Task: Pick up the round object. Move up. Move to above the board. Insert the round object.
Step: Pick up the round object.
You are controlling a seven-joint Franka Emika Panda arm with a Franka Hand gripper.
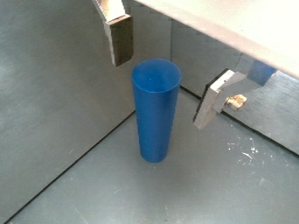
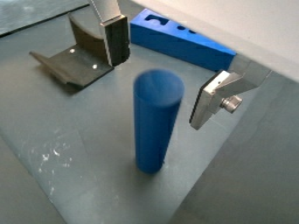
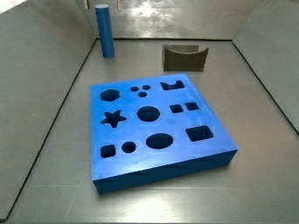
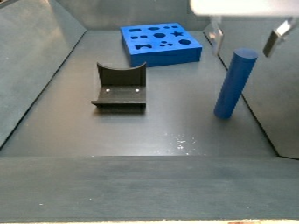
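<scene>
Pincer (image 1: 163, 74) hangs open above the round object (image 1: 155, 109), fingers (image 1: 119, 39) straddling its top but clear of it — we judge the pick-up step in hand. Peg stands upright on the floor, well apart from the board (image 3: 156, 127). Next — descend, then close squarely on the shaft.

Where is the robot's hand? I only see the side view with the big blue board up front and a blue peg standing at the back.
Observer: Right above that blue peg. In both wrist views the jaws hang around its top end.
Operator: Are they squeezing it?
Observer: No. The jaws stand open, one silver finger on each side of the peg, and a gap shows between each finger and the peg.
</scene>
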